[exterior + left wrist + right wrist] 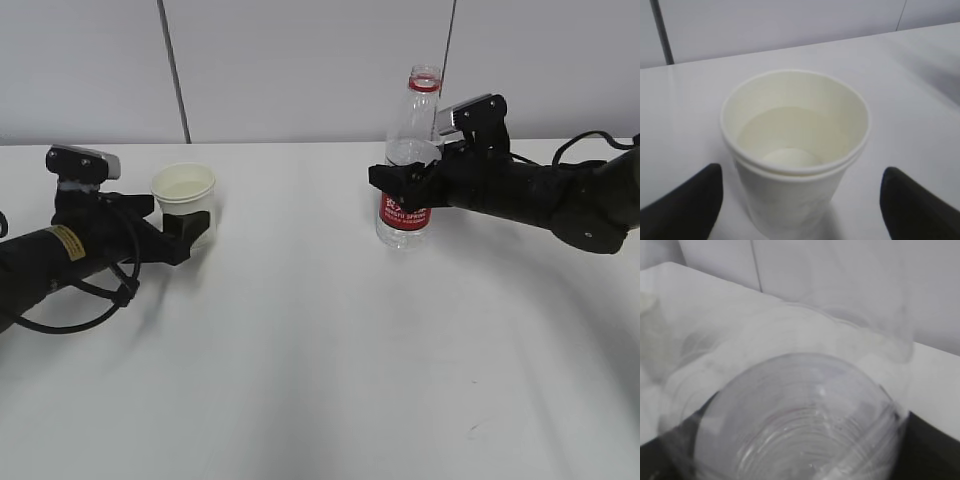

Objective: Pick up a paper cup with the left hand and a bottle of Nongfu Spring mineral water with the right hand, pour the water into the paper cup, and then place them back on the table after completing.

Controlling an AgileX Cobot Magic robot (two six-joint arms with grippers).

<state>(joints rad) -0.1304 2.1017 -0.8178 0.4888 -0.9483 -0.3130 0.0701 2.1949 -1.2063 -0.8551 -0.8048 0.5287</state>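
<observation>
The paper cup (pixel 184 200) stands on the white tabletop (pixel 320 340) between the spread fingers of the left claw (pixel 190 227). The right claw (pixel 405 180), fingers apart, flanks the upright uncapped bottle (pixel 410 160); its red label (pixel 403 212) reads SPRING.

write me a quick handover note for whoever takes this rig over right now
Left gripper: open, fingers either side of the cup, not clamped.
Right gripper: around the bottle; whether it grips is unclear.
Cup and bottle both stand upright on the table, bottle uncapped.
Done: cup holds some water; bottle looks about half full, but the pour seems over.
Left: draw both arms back clear.
</observation>
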